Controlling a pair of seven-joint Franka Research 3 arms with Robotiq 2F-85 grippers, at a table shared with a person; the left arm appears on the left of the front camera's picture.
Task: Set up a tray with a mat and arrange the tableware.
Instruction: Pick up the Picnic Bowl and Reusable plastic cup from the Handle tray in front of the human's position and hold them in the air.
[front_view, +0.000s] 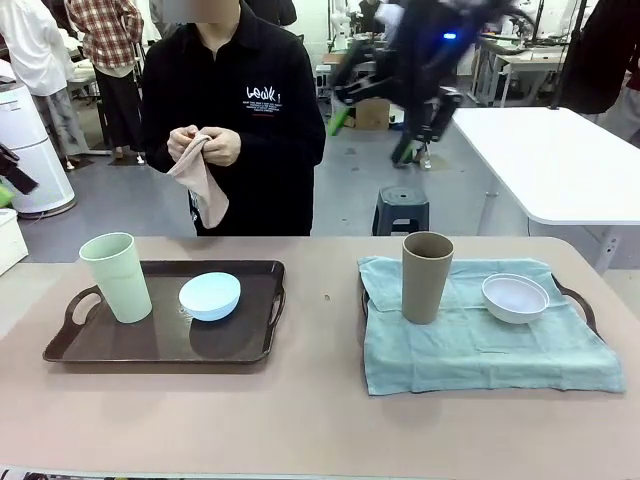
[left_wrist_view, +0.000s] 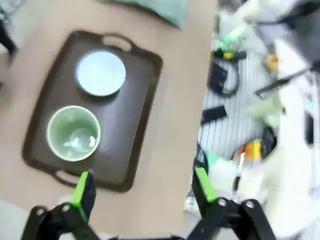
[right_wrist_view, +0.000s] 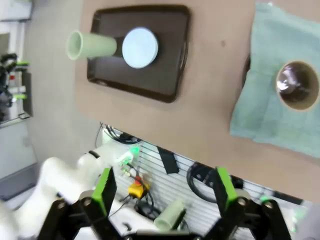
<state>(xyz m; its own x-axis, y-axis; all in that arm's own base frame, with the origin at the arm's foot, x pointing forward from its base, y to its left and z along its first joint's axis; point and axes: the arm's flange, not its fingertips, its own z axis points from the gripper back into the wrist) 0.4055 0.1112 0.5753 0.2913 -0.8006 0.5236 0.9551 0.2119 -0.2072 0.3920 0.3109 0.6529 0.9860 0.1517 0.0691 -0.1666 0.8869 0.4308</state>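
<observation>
Open-jawed and empty, the left gripper (left_wrist_view: 142, 175) and right gripper (right_wrist_view: 165, 172) hang above a half-laid table.
Just ahead of the left gripper's fingers sits a bare dark tray (front_view: 150, 340) holding the pale green tumbler (front_view: 116, 277) and light blue bowl (front_view: 210, 296). Beyond the right gripper's right finger, the tan-brown tumbler (front_view: 427, 276) stands on a teal mat (front_view: 480, 350) draped over a second tray (front_view: 590, 310), with the white bowl (front_view: 515, 298) beside it. Both tumblers stand upright, long axis vertical, mouths up, and both bowls rest rim up, as served. The bare tray probably lacks its mat: a person across the table holds a pinkish cloth (front_view: 205, 190) in both hands (front_view: 205, 148).
</observation>
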